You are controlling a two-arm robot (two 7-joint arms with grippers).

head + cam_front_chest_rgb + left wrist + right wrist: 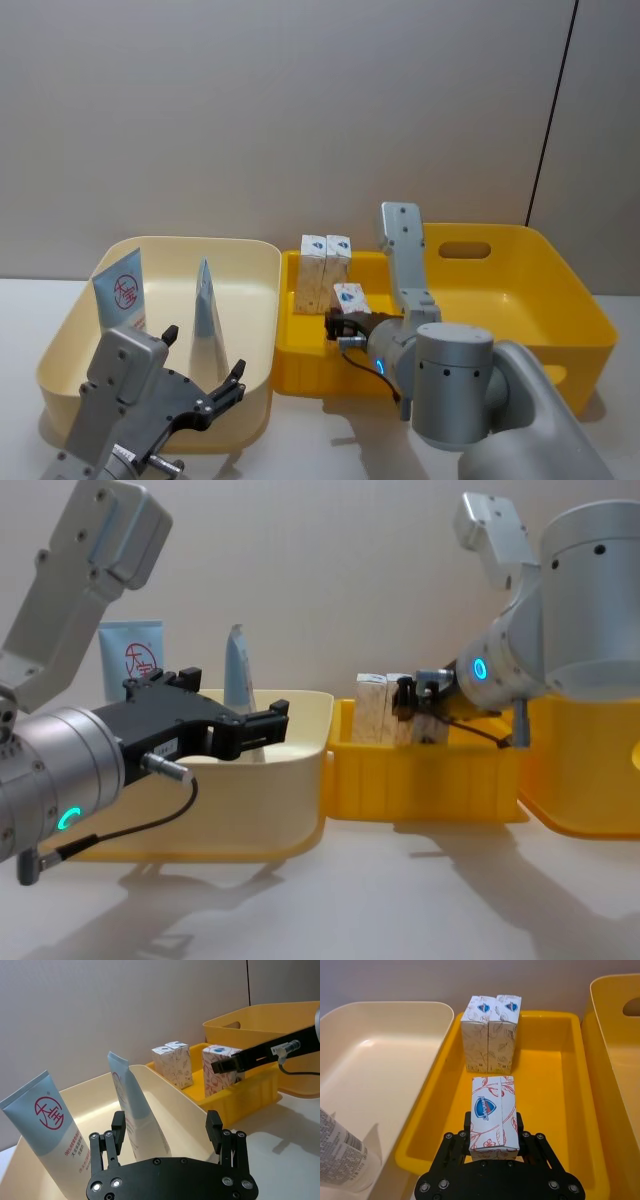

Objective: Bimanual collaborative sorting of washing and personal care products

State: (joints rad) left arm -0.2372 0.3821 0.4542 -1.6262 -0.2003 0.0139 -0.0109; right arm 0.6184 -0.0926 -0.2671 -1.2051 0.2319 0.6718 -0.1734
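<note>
Two arms reach forward. The right arm bends in from the near right, and the right gripper (345, 320) is clamped on the red-print carton (493, 1110), held upright in the near part of the small yellow bin (555, 1060). Two beige-print cartons (490, 1032) stand touching at the bin's far end. The left gripper (166, 1125) hovers at the near side of the cream bin (250, 330), fingers spread wide and empty, facing the two logo tubes standing inside.

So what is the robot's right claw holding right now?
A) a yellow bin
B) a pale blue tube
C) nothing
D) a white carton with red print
D: the right gripper is shut on the red-print carton over the small yellow bin; the left gripper hangs open by the cream bin.
</note>
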